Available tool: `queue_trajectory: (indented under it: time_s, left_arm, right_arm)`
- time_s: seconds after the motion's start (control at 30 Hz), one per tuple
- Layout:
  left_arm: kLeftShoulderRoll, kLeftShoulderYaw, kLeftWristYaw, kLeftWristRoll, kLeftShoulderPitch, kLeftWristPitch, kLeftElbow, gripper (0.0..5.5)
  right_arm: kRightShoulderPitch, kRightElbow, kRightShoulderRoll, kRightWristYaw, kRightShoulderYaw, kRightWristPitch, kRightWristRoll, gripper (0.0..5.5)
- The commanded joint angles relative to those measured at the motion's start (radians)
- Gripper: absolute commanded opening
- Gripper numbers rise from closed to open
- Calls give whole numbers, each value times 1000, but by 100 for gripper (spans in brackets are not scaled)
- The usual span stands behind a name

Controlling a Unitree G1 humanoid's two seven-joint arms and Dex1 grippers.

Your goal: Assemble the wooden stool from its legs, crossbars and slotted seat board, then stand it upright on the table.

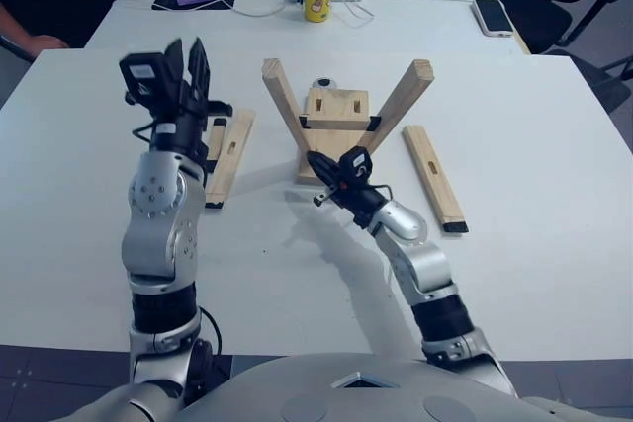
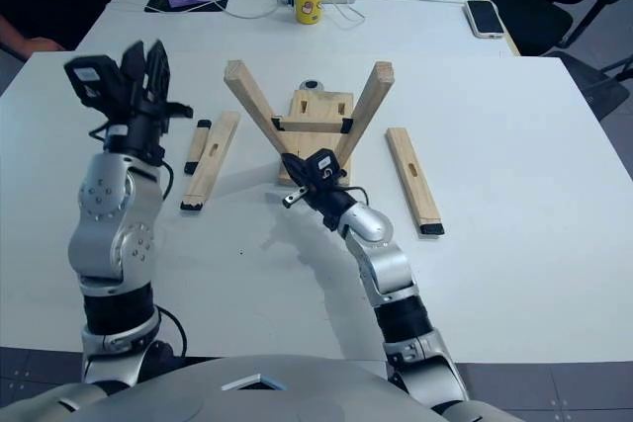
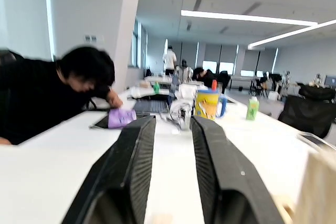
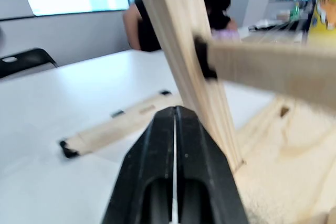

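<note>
- Seat board (image 1: 336,104): flat on the table (image 1: 534,195), midway across and towards the far edge. Two legs stand in it, splayed outwards, one on the left (image 1: 282,101) and one on the right (image 1: 406,96), joined by a fitted crossbar (image 1: 338,125).
- Right gripper (image 4: 175,116): fingers pressed together, holding nothing. It is low at the near edge of the seat board, just beside the foot of the left standing leg.
- Right loose leg (image 1: 433,177): flat on the table, just right of the seat board. Its long axis runs far-to-near, with the near end angled slightly towards the right edge. It lies to the right of the right gripper, and the right arm is the nearer.
- Left gripper (image 1: 188,58): raised well above the table on the left, fingers a narrow gap apart, empty.
- Left loose leg (image 1: 230,153): flat, left of the seat board, long axis far-to-near. A short crossbar (image 2: 198,145) lies just beside it on the outer side. Both are below the left gripper, and the left arm is the nearer.
- Judgement: two legs remain unfitted. To take the right one, the right gripper must open and line its fingers across the leg's width.
</note>
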Motion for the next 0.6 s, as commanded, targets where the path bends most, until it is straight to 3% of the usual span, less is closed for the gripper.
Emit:
queue_trajectory:
  time_s: [0.03, 0.17, 0.4, 0.6]
  left_arm:
    - [-23, -25, -10, -4, 68, 29, -30, 66]
    - [-27, -39, -8, 15, 111, 35, -59, 3]
    - [-26, -23, 1, 38, 48, 36, -34, 3]
    - [-37, -64, -39, 35, -93, 54, 29, 3]
  right_arm:
    - [119, -151, -80, -27, -95, 113, 51, 0]
    - [185, -229, -129, -38, -231, 137, 109, 0]
    - [76, -215, -78, -274, -399, 120, 68, 0]
    - [-131, -179, 18, -436, -387, 115, 45, 0]
